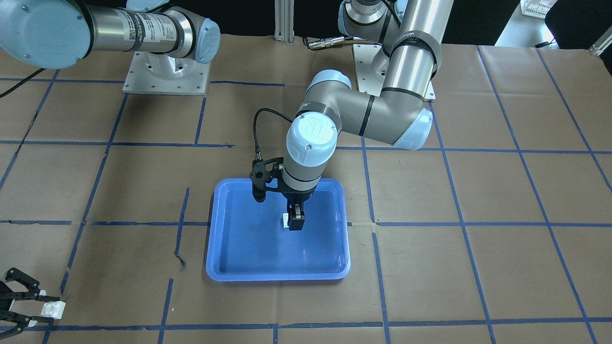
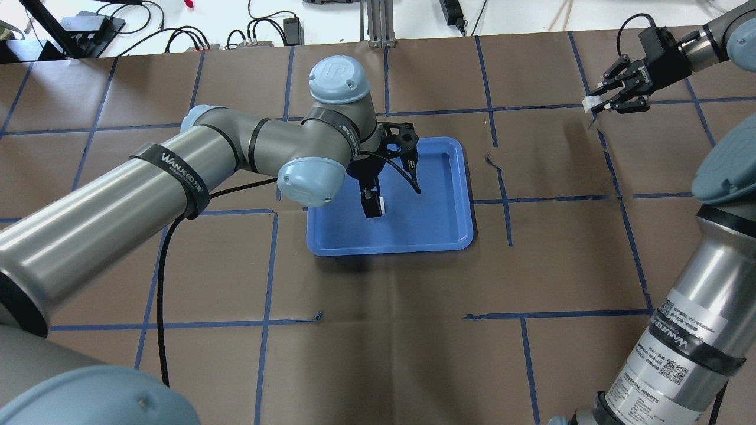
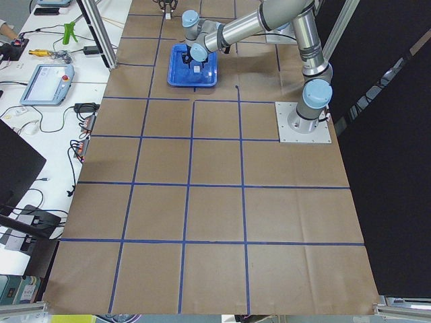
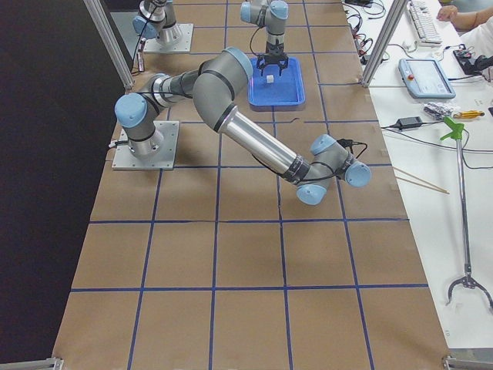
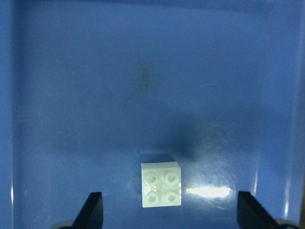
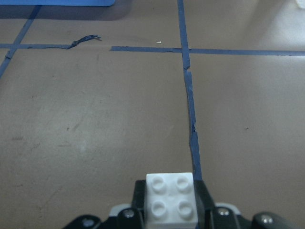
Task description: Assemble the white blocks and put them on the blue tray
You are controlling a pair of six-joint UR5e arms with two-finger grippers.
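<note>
1. One white block (image 5: 161,184) lies studs-up on the floor of the blue tray (image 2: 437,230), about mid-tray in the overhead view.
2. The left gripper (image 2: 372,206) hangs directly above this block and points straight down. Its fingers are spread wide; in the wrist view each tip stands well clear of the block. It grips nothing.
3. The left arm enters from the lower left of the overhead view. The forearm slants up toward the tray, the elbow is bent, and the wrist is turned down over the tray's left half.
4. The second white block (image 6: 170,198) is pinched between the closed fingers of the right gripper (image 2: 599,105), studs facing the wrist camera.
5. The right arm is stretched to the far right corner of the table (image 2: 384,330), well apart from the tray. Its gripper is angled low over brown paper and blue tape lines.
</note>
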